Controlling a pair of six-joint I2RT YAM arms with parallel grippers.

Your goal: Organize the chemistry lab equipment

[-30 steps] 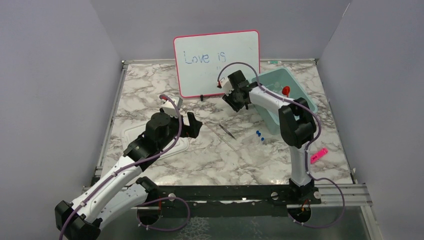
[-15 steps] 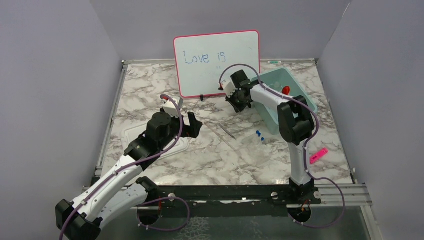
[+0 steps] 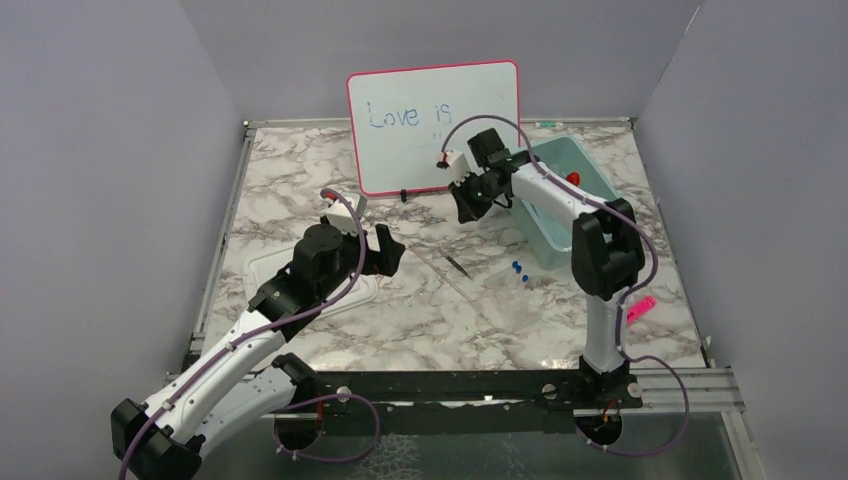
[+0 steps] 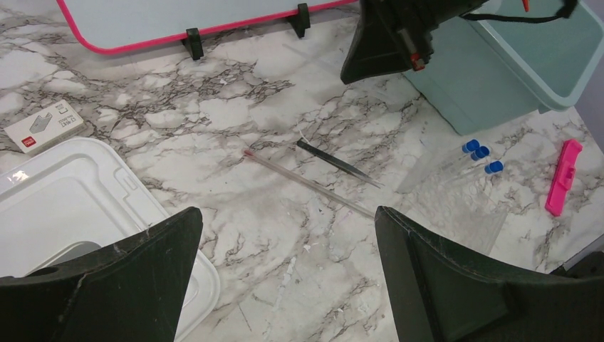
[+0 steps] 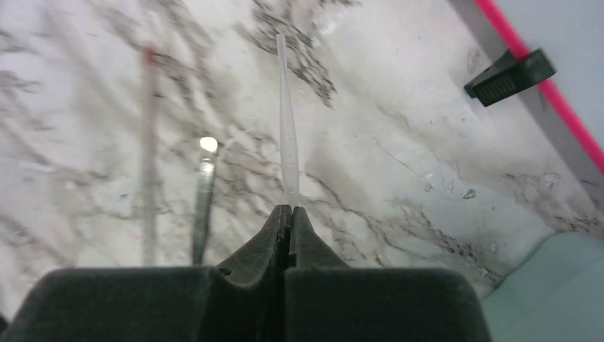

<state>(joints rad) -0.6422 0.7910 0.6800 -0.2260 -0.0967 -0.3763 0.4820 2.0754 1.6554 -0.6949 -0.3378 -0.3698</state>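
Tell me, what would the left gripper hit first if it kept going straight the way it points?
Probably the red-tipped stick lying on the table, tweezers just beyond it. The open left gripper aims more level than down, out over that patch, but depth is unclear; it might touch bare table first.

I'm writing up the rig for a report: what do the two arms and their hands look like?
Both the left arm and right arm have white links with bulky black joints. A thin purple cable loops along each. The left hand and right hand are black with two wedge-shaped fingers.
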